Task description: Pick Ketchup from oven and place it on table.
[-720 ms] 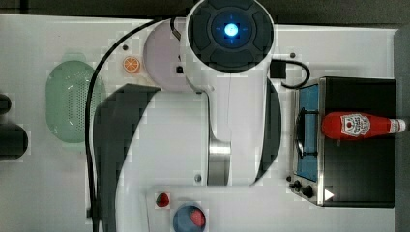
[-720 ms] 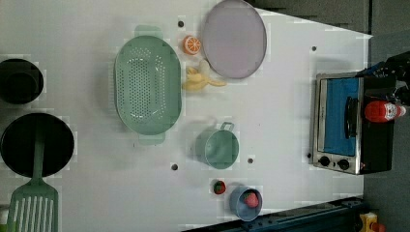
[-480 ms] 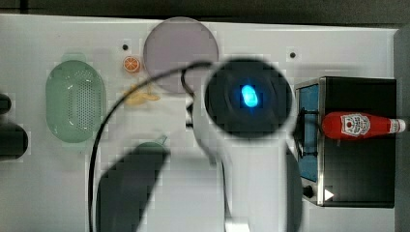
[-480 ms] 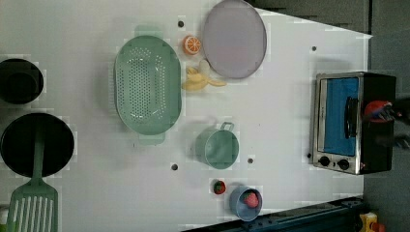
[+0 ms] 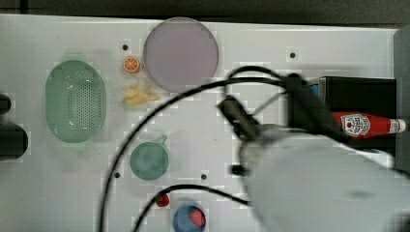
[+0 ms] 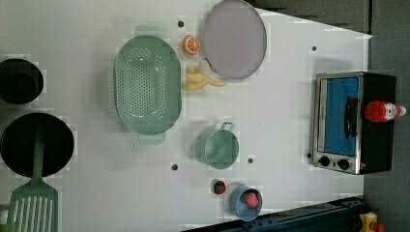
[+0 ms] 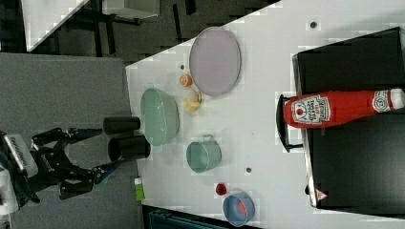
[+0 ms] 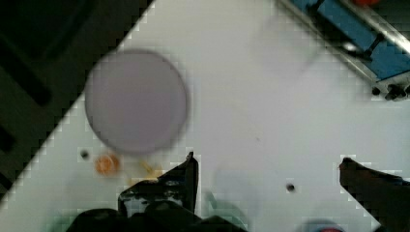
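The gripper (image 8: 268, 166) hangs high over the white table (image 8: 270, 96), its two dark fingers (image 8: 186, 176) spread to their widest and holding nothing, as the wrist view shows bare tabletop between them. Working left to right across the top view, a green colander (image 5: 76, 107) sits well away from the gripper, followed by an orange slice (image 5: 131, 64), a yellow banana-like piece (image 5: 139, 95) and a lavender plate (image 5: 180, 54). Nearer the gripper sit a green mug (image 5: 149, 160), a small strawberry (image 5: 164, 200) and a blue bowl (image 5: 189, 217). The arm's pale body (image 5: 329, 183) and trailing black cables (image 5: 159, 108) cover much of the top view's lower right.

At the far right stands the oven (image 5: 360, 94), and the Ketchup (image 5: 368, 125) lies on its side on the oven's black top, cap pointing away from the door, well apart from the open fingers. The right view shows the bottle's (image 7: 341, 109) labelled end reaching the front edge above the door handle; in the left view the blue-tinted door (image 6: 338, 116) looks closed.

Judging by this, the task has barely begun: the bottle is untouched. The approach, grasp, lift and placing on the table all remain.
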